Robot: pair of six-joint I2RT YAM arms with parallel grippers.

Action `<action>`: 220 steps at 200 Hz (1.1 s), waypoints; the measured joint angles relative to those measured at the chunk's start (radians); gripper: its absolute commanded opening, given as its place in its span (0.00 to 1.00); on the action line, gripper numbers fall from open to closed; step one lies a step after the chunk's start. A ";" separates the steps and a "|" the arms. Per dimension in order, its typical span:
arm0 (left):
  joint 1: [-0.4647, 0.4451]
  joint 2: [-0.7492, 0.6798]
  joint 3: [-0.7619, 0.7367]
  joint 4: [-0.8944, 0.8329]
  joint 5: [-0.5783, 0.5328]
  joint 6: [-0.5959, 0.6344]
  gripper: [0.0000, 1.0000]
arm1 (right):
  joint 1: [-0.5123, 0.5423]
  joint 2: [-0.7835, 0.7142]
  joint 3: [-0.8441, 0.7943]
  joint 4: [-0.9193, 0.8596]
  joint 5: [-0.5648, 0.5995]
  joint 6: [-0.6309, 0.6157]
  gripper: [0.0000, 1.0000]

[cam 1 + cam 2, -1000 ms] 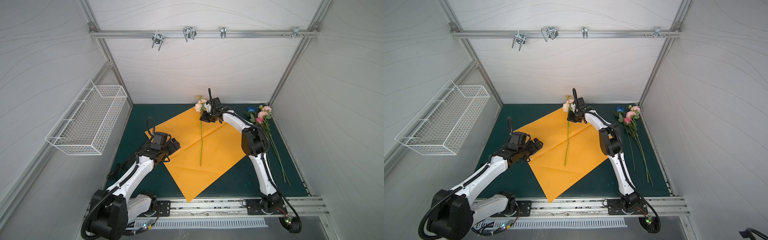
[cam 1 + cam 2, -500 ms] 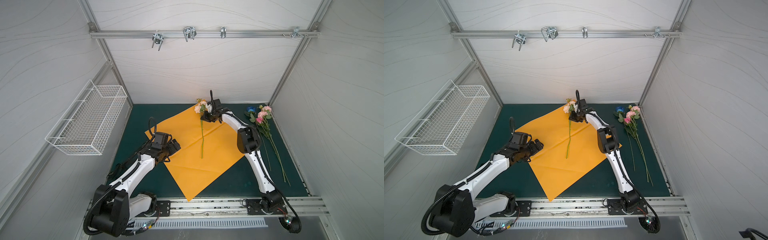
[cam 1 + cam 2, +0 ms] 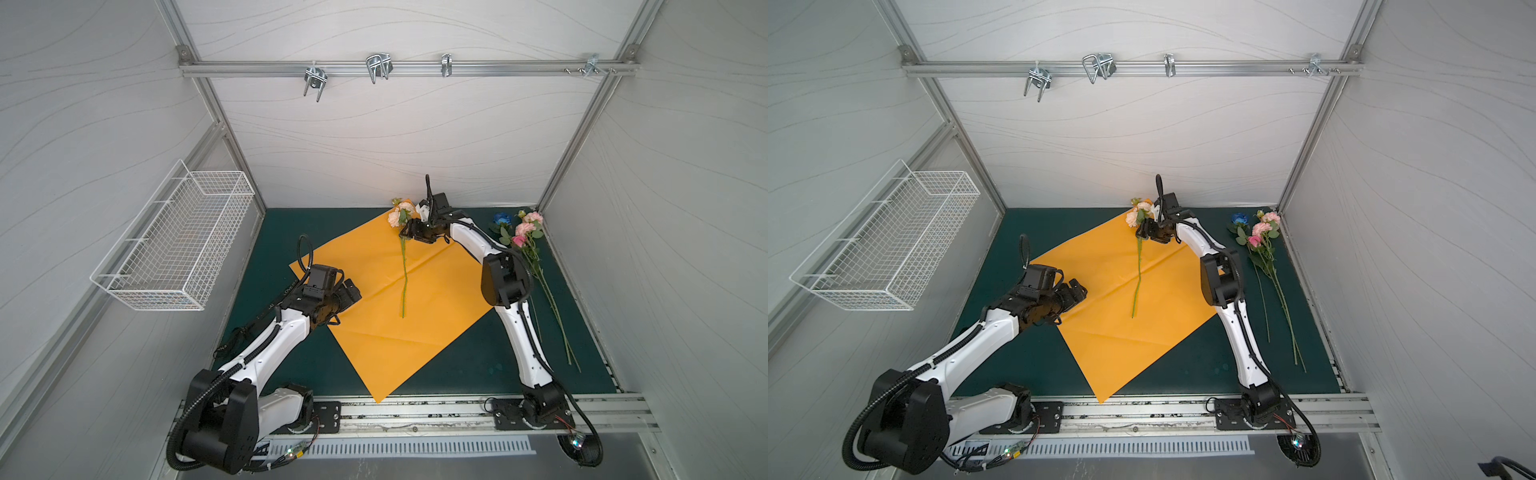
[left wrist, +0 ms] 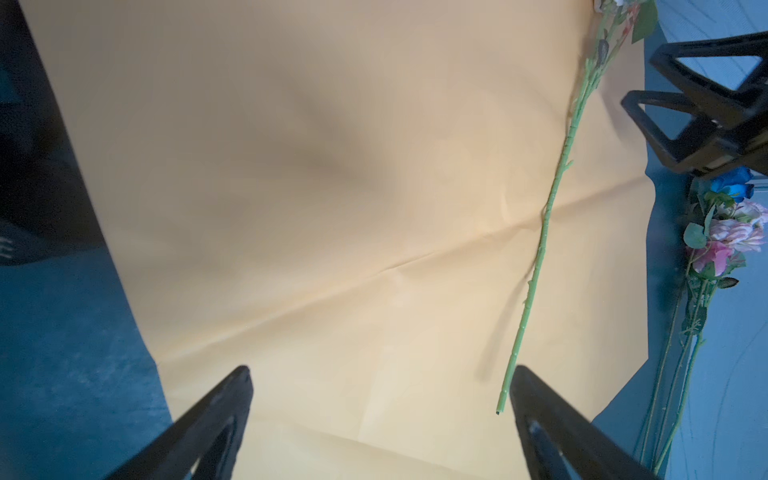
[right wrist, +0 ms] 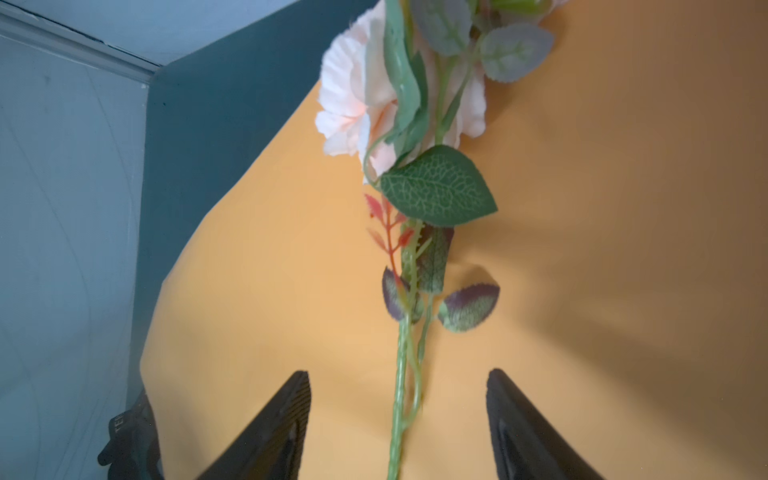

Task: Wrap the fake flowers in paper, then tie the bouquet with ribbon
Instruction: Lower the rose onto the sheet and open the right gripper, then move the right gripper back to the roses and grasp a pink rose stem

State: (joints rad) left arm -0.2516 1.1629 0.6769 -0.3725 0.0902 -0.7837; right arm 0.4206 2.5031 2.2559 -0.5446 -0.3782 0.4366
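Green matting (image 3: 291,232) holds creased orange paper (image 3: 436,299); upper centre, right gripper (image 3: 408,235) stands parted astride the peach fake flower (image 3: 398,216), unclamped; left gripper (image 3: 353,293) wide, empty. Withdrawing could snag leaves (image 5: 438,187).

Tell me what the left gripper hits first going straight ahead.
Probably the orange paper: the left gripper has only bare sheet ahead of its open fingers; the peach flower's stem lies off to one side.

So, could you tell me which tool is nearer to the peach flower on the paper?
Right. The right tool, open, straddles the peach flower at its stem; the left tool hangs open over the orange paper, apart from the stem.
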 measured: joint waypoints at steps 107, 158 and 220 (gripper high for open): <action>0.000 -0.031 0.011 -0.012 0.045 0.043 0.97 | -0.466 -0.918 -0.858 -0.117 0.272 -0.226 0.61; 0.000 -0.031 0.011 -0.011 0.065 0.056 0.97 | -0.788 -0.865 -0.918 -0.192 0.397 -0.246 0.62; 0.000 -0.008 0.029 -0.010 0.085 0.071 0.97 | -0.834 -0.737 -0.947 -0.196 0.359 -0.234 0.68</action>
State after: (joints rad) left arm -0.2516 1.1549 0.7055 -0.3824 0.1749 -0.7132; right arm -0.4129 1.7660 1.3090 -0.7406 -0.0196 0.2028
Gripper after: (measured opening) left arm 0.974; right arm 0.677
